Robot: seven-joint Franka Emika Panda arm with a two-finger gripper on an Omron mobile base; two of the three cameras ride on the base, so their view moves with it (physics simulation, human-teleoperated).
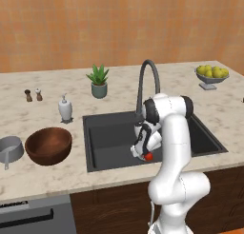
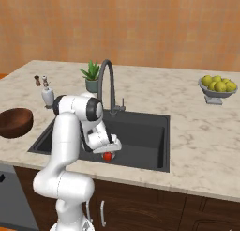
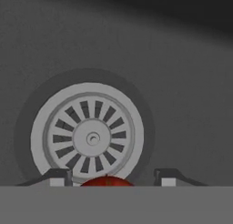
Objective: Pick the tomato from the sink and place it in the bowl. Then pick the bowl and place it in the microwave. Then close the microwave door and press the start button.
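The small red tomato (image 1: 149, 156) (image 2: 108, 156) lies on the floor of the black sink (image 1: 107, 133) (image 2: 145, 129), close to its front wall and beside the round metal drain (image 3: 93, 136). My gripper (image 1: 147, 153) (image 2: 108, 153) (image 3: 113, 180) reaches down into the basin and straddles the tomato (image 3: 107, 180). Its fingertips (image 3: 59, 176) stand to either side, with a small gap showing on both sides of the fruit. The dark brown wooden bowl (image 1: 48, 145) (image 2: 14, 123) sits empty on the counter left of the sink. The microwave and its door are out of view.
The dark arched faucet (image 1: 145, 81) (image 2: 110, 84) rises behind the sink, over my arm. A grey pan (image 1: 10, 150), soap dispenser (image 1: 65, 109), shakers (image 1: 33, 95) and potted plant (image 1: 98, 81) stand on the counter. A pedestal fruit bowl (image 1: 212, 76) (image 2: 218, 87) sits far right.
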